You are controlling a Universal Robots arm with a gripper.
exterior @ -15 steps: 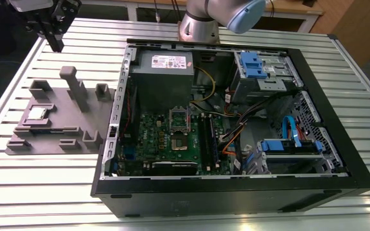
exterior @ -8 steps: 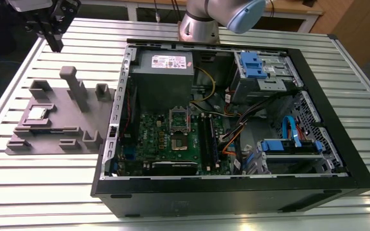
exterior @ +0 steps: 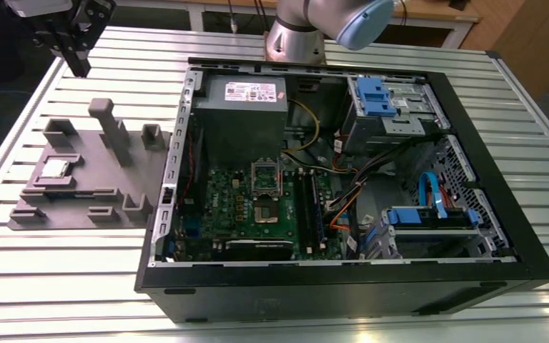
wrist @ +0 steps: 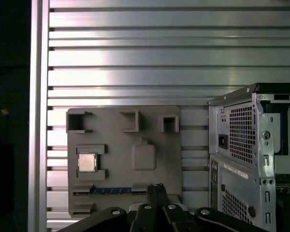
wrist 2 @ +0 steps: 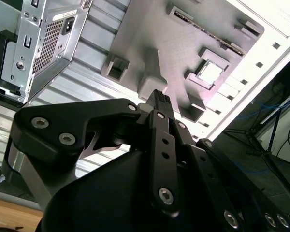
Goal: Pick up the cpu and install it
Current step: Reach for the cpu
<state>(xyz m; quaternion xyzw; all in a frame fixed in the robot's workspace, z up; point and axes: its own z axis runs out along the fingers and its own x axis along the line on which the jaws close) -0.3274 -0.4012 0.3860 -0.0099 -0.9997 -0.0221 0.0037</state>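
1. While the pincer [exterior: 77,68] hangs above the surface [exterior: 65,286], closed tight and holding nothing, the cpu [exterior: 57,168] lies in a fixture [exterior: 83,194] pocket.
2. Open case [exterior: 351,286] just beside fixture, holding the board [exterior: 226,193] with its socket [exterior: 266,179].

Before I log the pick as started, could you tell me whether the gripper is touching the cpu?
Apart. In the first wrist view the gripper sits clear of the cpu, with bare grey fixture between them.

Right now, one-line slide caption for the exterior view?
Gripper hovers by the grey fixture tray, where the cpu sits; open computer case alongside on the slatted table.
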